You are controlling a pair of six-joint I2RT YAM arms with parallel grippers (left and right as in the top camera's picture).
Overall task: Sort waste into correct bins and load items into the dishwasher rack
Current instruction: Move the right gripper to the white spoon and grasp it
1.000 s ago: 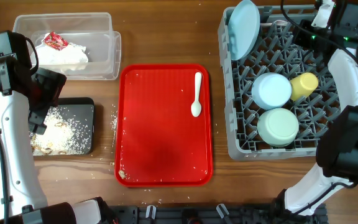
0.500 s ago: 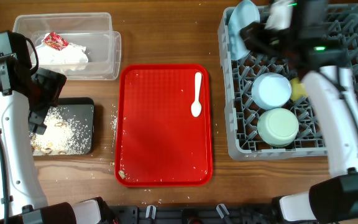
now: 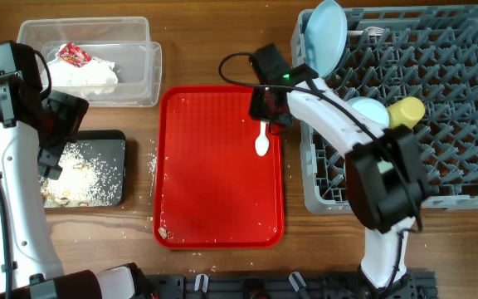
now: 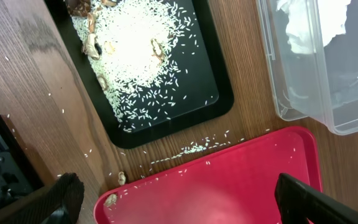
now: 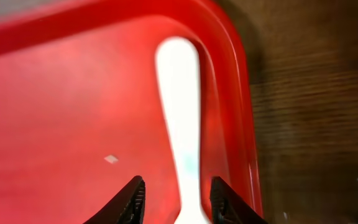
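A white plastic spoon [image 3: 262,139] lies along the right side of the red tray [image 3: 214,183]. My right gripper [image 3: 270,115] hangs low over its handle. In the right wrist view the spoon [image 5: 178,118] runs between the two fingers of that gripper [image 5: 179,191], which stand open with a gap on each side. The grey dishwasher rack [image 3: 463,158] holds an upright blue plate [image 3: 326,37], a blue bowl [image 3: 372,112] and a yellow-green cup [image 3: 407,110]. My left gripper [image 4: 179,190] is wide open and empty to the left of the red tray.
The clear tub [image 3: 131,83] at the back left holds white napkins [image 3: 85,76] and a red-and-white wrapper [image 3: 73,54]. A black tray [image 3: 110,141] below it carries rice and brown scraps. Grains lie scattered on the wood between the black and red trays.
My right arm has swung from the rack's far right corner across to the red tray and now sits over the spoon, with its jaws a little wider. The left arm has not moved.
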